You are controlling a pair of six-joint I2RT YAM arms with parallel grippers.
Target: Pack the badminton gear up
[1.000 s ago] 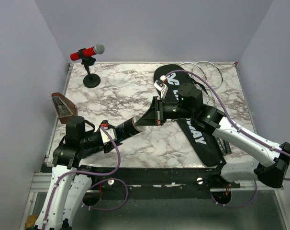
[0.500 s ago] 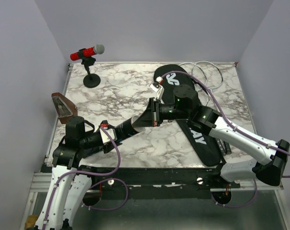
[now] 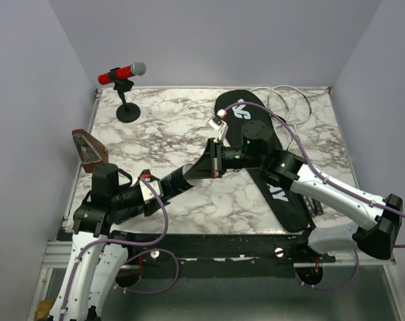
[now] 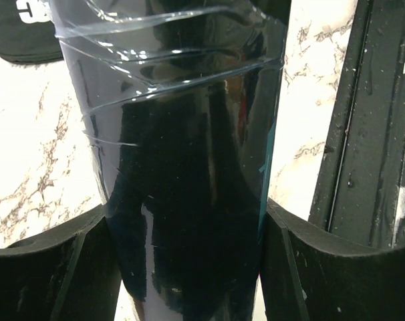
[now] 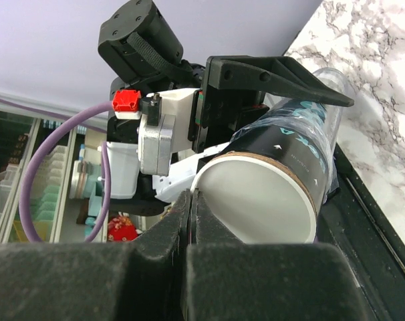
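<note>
The left claw (image 4: 186,254) pinches the long black tube (image 4: 182,134) between its two fingers, gripping the wall low down, with clear film wrapped round the tube beyond the fingers. The tube is held off the bench (image 3: 169,127) and slants away from this claw toward the right claw (image 5: 190,221). That claw's fingers are pressed together with only a thin seam between them, and nothing shows in their grip. The tube's end, closed by a white lid, sits just past its tips. Teal print and small white arrows run along the tube's side, too skewed to read. Beneath the right arm, behind that claw, lies the black racket-shaped bag (image 3: 283,194); its white lettering is mostly covered by the arm and only the two ends show, the lower seemingly "AY". Thin racket frames (image 3: 293,97) lie beyond the bag. Well away from both claws stand a red microphone (image 3: 122,72) and a brown wedge (image 3: 89,148).
</note>
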